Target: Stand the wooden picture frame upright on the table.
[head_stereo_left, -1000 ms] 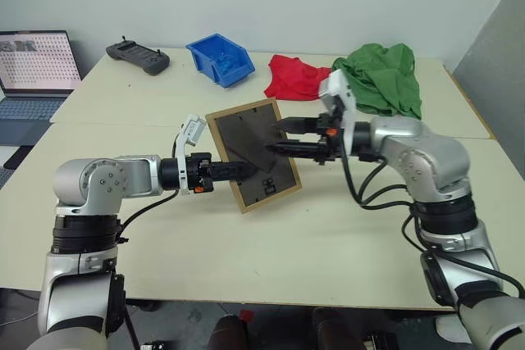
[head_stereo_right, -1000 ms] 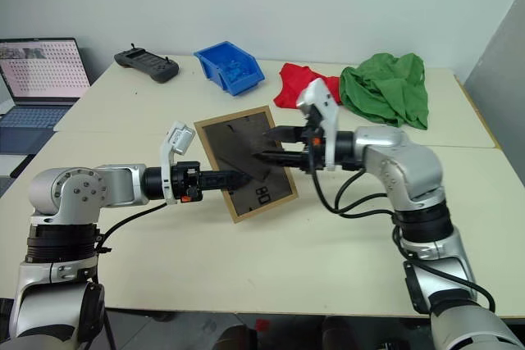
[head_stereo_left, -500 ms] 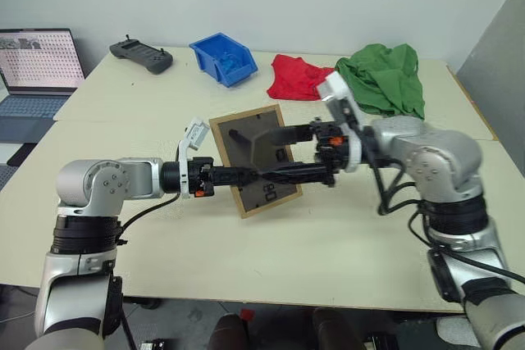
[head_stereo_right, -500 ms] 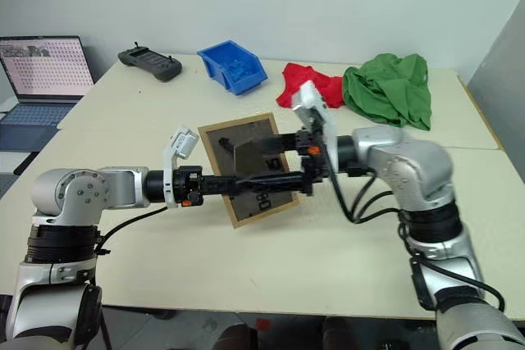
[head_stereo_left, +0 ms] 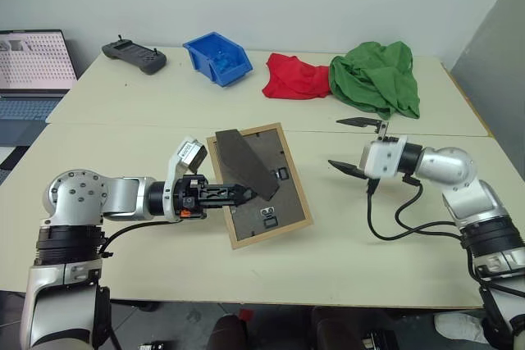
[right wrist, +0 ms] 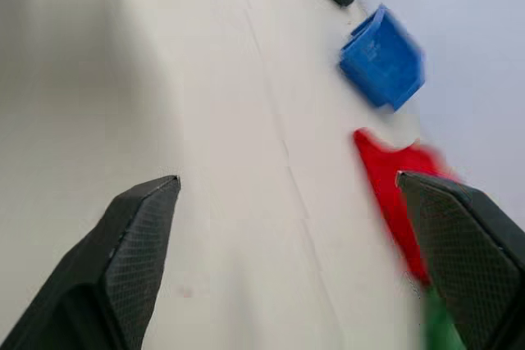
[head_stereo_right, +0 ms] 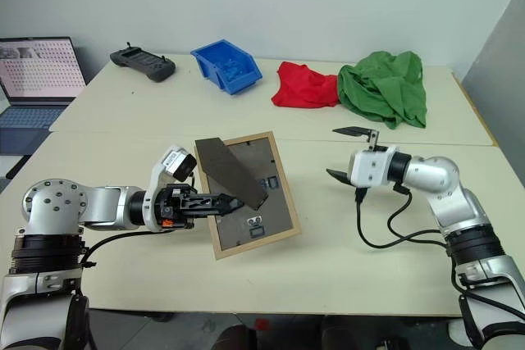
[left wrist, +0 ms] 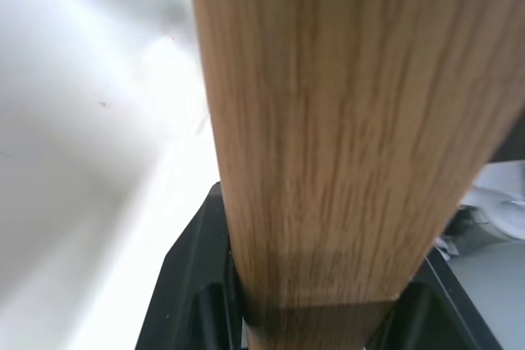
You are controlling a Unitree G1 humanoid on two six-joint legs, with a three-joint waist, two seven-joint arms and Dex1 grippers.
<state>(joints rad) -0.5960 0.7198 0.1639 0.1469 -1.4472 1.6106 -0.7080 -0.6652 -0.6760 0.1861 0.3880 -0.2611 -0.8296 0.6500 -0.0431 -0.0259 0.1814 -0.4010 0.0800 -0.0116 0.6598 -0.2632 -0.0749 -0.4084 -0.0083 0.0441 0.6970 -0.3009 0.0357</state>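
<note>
Across the whole lower part of the head views runs the table (head_stereo_left: 344, 235), its 2 cream tops meeting at a seam that crosses mid-picture. At centre-left you have the wooden picture frame (head_stereo_left: 283, 202), back panel toward the camera and tilted, with its dark fold-out stand (head_stereo_left: 244, 161) swung out toward the upper left of the frame. Whether the lower edge touches the tabletop or hangs just above it cannot be told from here.

Your left gripper (head_stereo_left: 234, 194) is clamped on the frame's left rail; the left wrist view shows the 2 black fingers pinching the light wood. At centre-right, your right gripper (head_stereo_left: 354, 147) stands well apart from the frame, fingers spread wide with nothing between them.

For the step in hand, I would judge that you should keep the left clamp firm and turn the frame toward vertical while lowering its bottom edge flat onto the table. Let the stand's tip meet the surface behind it before you loosen anything; a stand that is not fully out will likely let the frame fall backward. Bring the right gripper in only to steady the upper right corner, not to push the stand shut. Release slowly and watch for tipping.
</note>
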